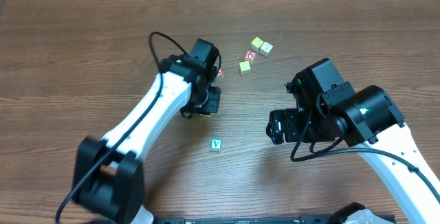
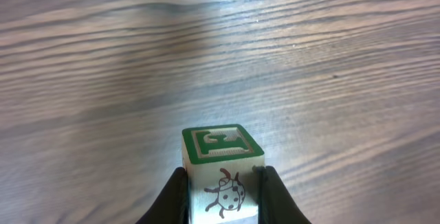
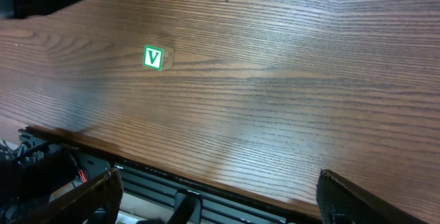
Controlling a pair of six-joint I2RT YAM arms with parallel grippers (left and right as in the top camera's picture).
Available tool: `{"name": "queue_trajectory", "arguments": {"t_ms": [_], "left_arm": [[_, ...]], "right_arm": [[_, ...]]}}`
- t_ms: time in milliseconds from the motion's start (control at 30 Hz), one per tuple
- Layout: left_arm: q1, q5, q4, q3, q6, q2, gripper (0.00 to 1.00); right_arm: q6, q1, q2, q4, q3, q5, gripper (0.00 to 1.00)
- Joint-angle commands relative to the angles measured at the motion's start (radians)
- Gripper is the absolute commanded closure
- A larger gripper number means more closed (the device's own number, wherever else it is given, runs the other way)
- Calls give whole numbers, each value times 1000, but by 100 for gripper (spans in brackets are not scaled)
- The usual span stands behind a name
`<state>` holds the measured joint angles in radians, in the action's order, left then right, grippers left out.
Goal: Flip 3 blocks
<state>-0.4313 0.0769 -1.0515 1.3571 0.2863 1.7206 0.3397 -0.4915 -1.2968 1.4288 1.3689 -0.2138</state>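
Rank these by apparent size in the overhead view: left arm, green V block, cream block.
1. left arm, by far the largest, though it also sits nearer the camera.
2. green V block and cream block: these look about alike, so no ranking between them.

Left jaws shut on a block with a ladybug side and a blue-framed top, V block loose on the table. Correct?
No, the frame is green, not blue; the left wrist view shows it. Left jaws shut on a block with a ladybug side and a green-framed top, V block loose on the table.
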Motion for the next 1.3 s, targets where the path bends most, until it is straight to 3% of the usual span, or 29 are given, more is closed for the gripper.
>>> {"name": "queue_trajectory", "arguments": {"t_ms": [0, 133, 267, 600, 967, 1267], "left_arm": [[0, -52, -15, -66, 43, -102, 95], [0, -56, 10, -224, 86, -250, 95], [-1, 13, 85, -377, 103, -366, 87], [-1, 132, 313, -605, 104, -328, 85], [-1, 146, 467, -632, 130, -207, 85], [-1, 145, 486, -632, 144, -195, 85]], "right_arm": [[-3, -1, 11, -5, 26, -8, 9], [-3, -1, 11, -5, 26, -8, 9], [-3, -1, 11, -8, 26, -8, 9], [-2, -1, 11, -8, 26, -13, 9], [-2, -1, 11, -8, 26, -16, 9], [-2, -1, 11, -5, 26, -16, 9]]}}
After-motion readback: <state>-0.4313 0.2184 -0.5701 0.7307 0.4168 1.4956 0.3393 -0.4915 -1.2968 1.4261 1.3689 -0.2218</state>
